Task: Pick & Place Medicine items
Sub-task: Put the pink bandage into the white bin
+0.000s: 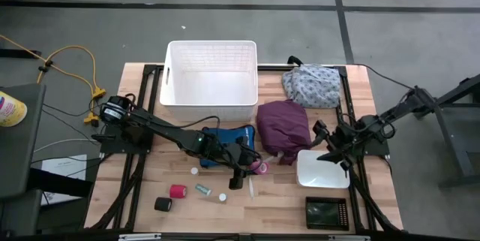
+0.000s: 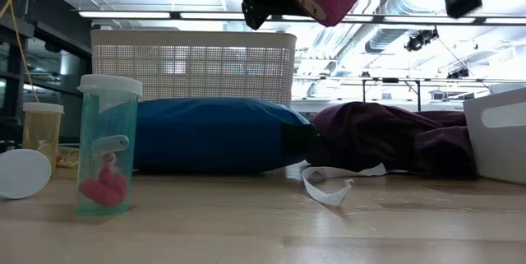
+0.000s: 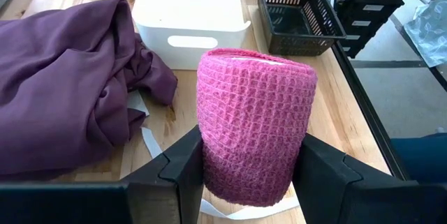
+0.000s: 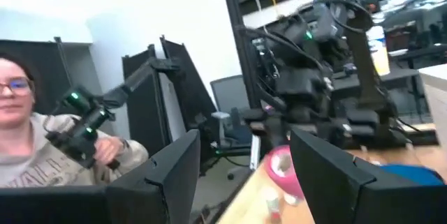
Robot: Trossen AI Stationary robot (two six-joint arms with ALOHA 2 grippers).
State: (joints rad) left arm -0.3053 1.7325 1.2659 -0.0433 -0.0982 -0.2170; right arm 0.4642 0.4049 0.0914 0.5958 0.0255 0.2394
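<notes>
Two arms work over the wooden surface (image 1: 285, 203). The left tool (image 3: 248, 165) is clamped on a pink bandage roll (image 3: 253, 130), held up off the surface near the purple cloth (image 1: 283, 123) and blue pouch (image 1: 229, 134). The right tool (image 4: 241, 175) hangs above the small white bin (image 1: 322, 170) with its fingers apart and nothing between them. A red roll (image 1: 177, 191), a black roll (image 1: 163, 204) and a greenish vial (image 1: 203, 189) lie on the surface.

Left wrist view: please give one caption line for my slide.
Left gripper holds a pink bandage roll above the table.
</notes>
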